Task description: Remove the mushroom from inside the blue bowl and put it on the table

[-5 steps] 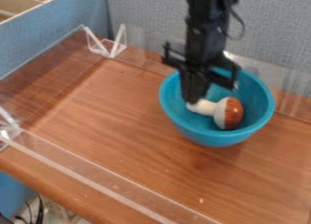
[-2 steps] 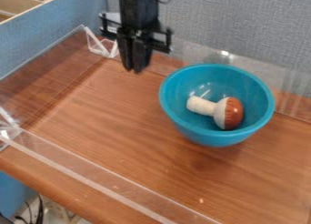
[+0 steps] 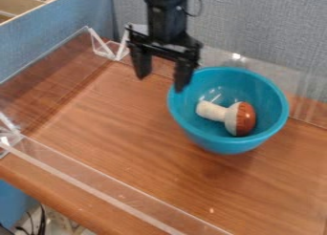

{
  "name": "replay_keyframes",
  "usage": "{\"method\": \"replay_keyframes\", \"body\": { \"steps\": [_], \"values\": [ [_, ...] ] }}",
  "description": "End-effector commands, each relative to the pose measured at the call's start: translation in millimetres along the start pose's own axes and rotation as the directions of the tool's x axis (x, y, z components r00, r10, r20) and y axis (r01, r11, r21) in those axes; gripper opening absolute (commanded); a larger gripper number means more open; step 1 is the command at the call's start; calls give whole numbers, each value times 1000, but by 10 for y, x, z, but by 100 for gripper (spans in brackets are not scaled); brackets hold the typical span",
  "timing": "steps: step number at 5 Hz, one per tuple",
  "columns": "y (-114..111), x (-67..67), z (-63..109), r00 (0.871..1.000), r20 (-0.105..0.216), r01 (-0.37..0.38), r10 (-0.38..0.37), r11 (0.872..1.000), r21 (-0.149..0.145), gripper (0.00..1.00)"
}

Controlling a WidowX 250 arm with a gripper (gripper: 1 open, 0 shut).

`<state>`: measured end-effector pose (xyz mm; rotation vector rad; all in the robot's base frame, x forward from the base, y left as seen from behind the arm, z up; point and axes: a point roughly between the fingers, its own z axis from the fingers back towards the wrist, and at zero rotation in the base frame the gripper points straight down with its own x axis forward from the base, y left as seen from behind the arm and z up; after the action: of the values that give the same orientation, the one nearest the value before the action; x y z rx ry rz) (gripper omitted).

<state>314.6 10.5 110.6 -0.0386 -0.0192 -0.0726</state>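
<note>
The gripper [image 3: 163,74] hangs from the dark arm above the far part of the table [image 3: 115,134], pointing straight down, its two black fingers [image 3: 141,65] spread well apart with nothing between them. It sits just left of the blue bowl [image 3: 205,129], over the bowl's far-left rim; the right finger appears in front of that rim, though whether it touches the plastic cannot be told from this angle.

The mushroom [image 3: 230,114] lies on its side inside the blue bowl, toward the right half of the bowl's floor. Its reddish-brown cap points right and its cream-white stem points left, toward the gripper. The mushroom is clear of the fingers and rests against the turquoise inner wall.

The bowl stands upright on the right side of the table, close to the far-right corner, its glossy rim catching light. The table's wood-grain surface stretches bare to the left and toward the near edge.

Low clear acrylic walls [image 3: 57,57] edge the table: one runs along the left side, another along the near edge, and a shorter piece stands behind the bowl on the right. At the far-left corner, a small clear bracket [image 3: 113,46] joins the walls, just left of the gripper. Behind the table rises a blue-grey fabric panel [image 3: 274,29], and a pale wooden box [image 3: 32,5] shows in the upper-left corner
</note>
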Motion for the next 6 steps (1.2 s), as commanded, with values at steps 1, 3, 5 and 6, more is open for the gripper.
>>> {"method": "replay_keyframes", "body": {
  "steps": [1, 3, 5, 6],
  "values": [
    [-206, 125, -22, 998, 38, 45, -45, 999, 0, 100],
    [-423, 273, -416, 996, -11, 85, -85, 996, -5, 100],
    [-422, 370, -579, 996, -36, 80, -80, 997, -5, 0],
    [-411, 369, -566, 996, -36, 87, -87, 996, -7, 0]
  ]
}}
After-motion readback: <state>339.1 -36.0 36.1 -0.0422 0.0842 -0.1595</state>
